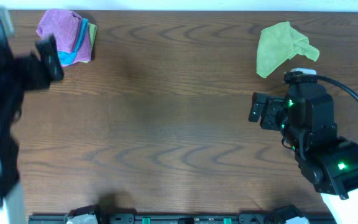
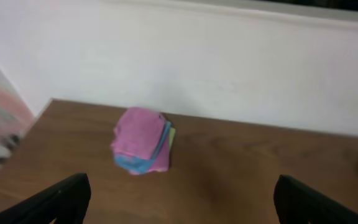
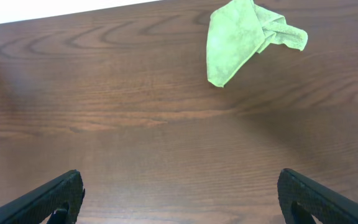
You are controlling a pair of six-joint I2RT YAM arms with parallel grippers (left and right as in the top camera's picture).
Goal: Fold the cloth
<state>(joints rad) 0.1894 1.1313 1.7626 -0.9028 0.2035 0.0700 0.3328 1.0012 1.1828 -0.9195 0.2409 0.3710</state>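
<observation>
The purple cloth [image 1: 58, 28] lies folded on top of a small stack at the table's far left corner. It also shows in the left wrist view [image 2: 140, 134], ahead of the fingers. My left gripper [image 1: 47, 57] is blurred, just below and left of the stack. It is open and empty [image 2: 182, 202]. My right gripper [image 1: 258, 109] is open and empty [image 3: 182, 196] over bare table at the right, far from the purple cloth. No white tag shows.
A blue folded cloth [image 1: 72, 57] and a thin yellow-green layer [image 1: 92, 32] lie under the purple one. A crumpled lime-green cloth [image 1: 281, 46] lies at the far right, above my right gripper, and shows in the right wrist view [image 3: 238, 40]. A white wall [image 2: 229, 68] runs behind the table.
</observation>
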